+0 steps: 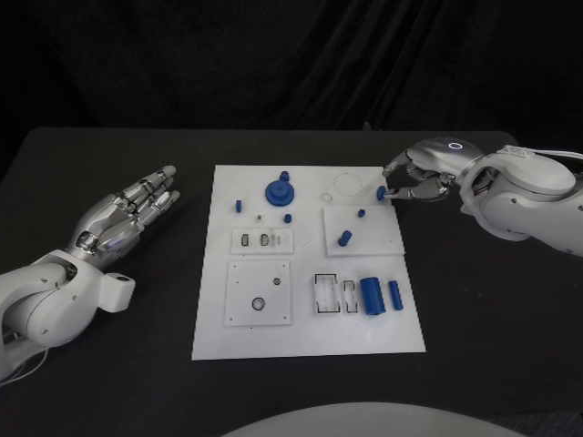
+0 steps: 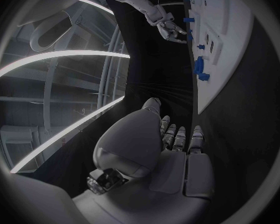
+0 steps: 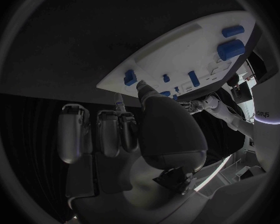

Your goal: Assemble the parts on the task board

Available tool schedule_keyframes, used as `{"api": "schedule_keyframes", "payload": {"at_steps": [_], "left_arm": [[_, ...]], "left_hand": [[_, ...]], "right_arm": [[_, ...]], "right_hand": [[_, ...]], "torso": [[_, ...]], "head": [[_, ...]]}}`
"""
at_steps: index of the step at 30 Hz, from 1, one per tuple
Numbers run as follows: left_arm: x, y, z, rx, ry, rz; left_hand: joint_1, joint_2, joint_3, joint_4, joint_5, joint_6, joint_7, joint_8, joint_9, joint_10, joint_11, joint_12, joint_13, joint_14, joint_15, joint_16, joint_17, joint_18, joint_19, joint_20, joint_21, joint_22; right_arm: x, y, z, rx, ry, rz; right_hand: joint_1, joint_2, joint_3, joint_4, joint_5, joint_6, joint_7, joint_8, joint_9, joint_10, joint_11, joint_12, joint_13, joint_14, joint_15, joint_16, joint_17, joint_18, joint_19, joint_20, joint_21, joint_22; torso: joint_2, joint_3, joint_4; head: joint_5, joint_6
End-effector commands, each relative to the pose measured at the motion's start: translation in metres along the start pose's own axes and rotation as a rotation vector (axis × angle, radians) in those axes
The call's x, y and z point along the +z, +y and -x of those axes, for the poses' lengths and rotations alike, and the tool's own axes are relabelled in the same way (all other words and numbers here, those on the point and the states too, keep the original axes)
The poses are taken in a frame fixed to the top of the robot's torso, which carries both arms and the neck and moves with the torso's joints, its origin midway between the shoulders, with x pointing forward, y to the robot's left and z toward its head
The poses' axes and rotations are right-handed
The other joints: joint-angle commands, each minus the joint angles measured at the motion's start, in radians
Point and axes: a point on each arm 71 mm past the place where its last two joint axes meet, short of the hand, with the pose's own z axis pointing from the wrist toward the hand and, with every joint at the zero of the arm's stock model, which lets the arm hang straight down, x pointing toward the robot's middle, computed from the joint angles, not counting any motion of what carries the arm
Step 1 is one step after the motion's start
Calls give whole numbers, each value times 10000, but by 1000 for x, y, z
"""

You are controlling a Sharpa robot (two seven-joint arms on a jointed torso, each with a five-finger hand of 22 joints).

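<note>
**Right hand at a small blue part at the board's far right corner; most parts still loose**

The right hand [image 1: 416, 179], silver and many-jointed, hangs over the far right corner of the task board [image 1: 305, 341], its fingers curled but apart beside a small blue part [image 1: 380, 193]. Whether that part is about to be lifted or has just been set down cannot be told. The left hand [image 1: 127, 217] is held above the black table [image 1: 95, 155] just left of the board, fingers stretched out and slightly apart, holding nothing.

Just nearer than the right hand, a raised square plate carries a short blue cylinder [image 1: 345, 239] lying tilted and a tiny blue peg [image 1: 362, 213]. At the far middle stands a blue gear-like disc [image 1: 282, 191] with a knob on top. Nearer, two larger blue cylinders [image 1: 372, 297] lie side by side beside an outlined slot at the near right.

By judgement the work is early: several pieces lie loose, and the recesses of the near left plate [image 1: 259, 293] look unfilled. The board is matte white, hard and flat; the parts are smooth blue plastic
</note>
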Motion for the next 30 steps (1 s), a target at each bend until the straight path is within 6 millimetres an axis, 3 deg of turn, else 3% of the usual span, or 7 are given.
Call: {"api": "schedule_keyframes", "payload": {"at_steps": [1, 19, 27, 30], "left_arm": [[0, -11, -1, -76, 92, -1537], [-1, -11, 0, -81, 89, -1511], [-1, -11, 0, -103, 115, -1484], [-1, -11, 0, -110, 124, -1472]], "left_hand": [[19, -89, 66, -23, 43, 15, -10, 23, 12, 27, 56, -51, -6, -5, 91, -36, -9, 176, 29, 72, -35, -9], [20, -89, 70, -25, 45, 26, -4, 24, 13, 35, 64, -46, -4, -5, 92, -36, -9, 182, 29, 77, -35, -9], [20, -89, 70, -25, 45, 26, -4, 24, 13, 35, 64, -46, -4, -5, 92, -36, -9, 182, 29, 77, -35, -9], [22, -88, 74, -28, 46, 17, 3, 23, 12, 41, 76, -42, -3, -5, 94, -36, -9, 189, 29, 84, -35, -9]], "right_arm": [[0, -1, -1, 11, -89, -192], [4, 3, -8, 21, 88, -102], [7, 5, -10, -6, 232, -116], [8, 6, -10, -13, 257, -119]], "right_hand": [[143, -18, 1, 54, 24, 98, -10, 45, 0, 1041, 22, 27, 2635, 912, -33, -49, 2194, -153, 264, -28, -62, 1798], [287, -134, -40, 76, 57, 226, 4, 98, 43, 1041, 37, 27, 2635, 895, -20, -123, 2126, -140, 239, -14, -120, 1775], [492, -166, -33, 111, 363, 416, 19, 194, 166, 1041, 48, 27, 2635, 882, -11, -182, 2075, -125, 210, -5, -192, 1751], [630, -168, -26, 125, 781, 501, 24, 248, 306, 1041, 50, 27, 2635, 877, -7, -210, 2051, -117, 198, -3, -234, 1743]], "torso": [[-7, 2, -16], [-4, -9, 5], [-5, -7, -4], [2, -1, -8]], "head": [[13, -26], [-9, -34], [-2, -61], [5, -61]]}}
